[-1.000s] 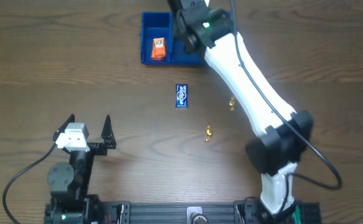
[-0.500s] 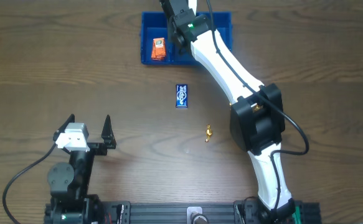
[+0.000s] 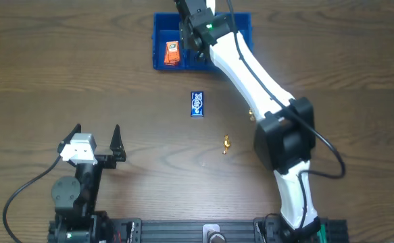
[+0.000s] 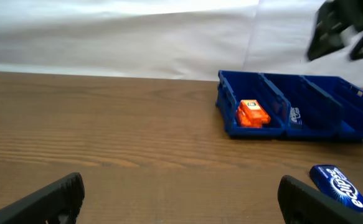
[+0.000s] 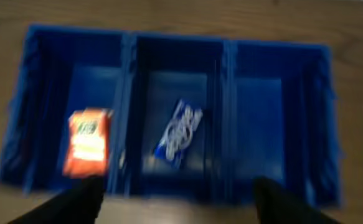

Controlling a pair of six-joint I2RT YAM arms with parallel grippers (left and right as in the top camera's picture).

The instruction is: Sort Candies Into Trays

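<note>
Three-compartment blue tray (image 5: 274, 118) holds two orange candies (image 3: 173, 53), one blue candy (image 5: 179, 132); right end effector (image 5: 176, 186) above it and left end effector (image 3: 96, 129) both spread, empty

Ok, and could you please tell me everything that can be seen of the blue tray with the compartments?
The blue tray looks like moulded plastic, rectangular, with two inner walls that split it into three compartments side by side. It lies flat on the wooden table, at the far side from the arm bases. One end compartment holds two orange candy packs, the middle one a blue-wrapped candy, and the other end one shows a bare floor. The right pincer hangs open above it.
</note>
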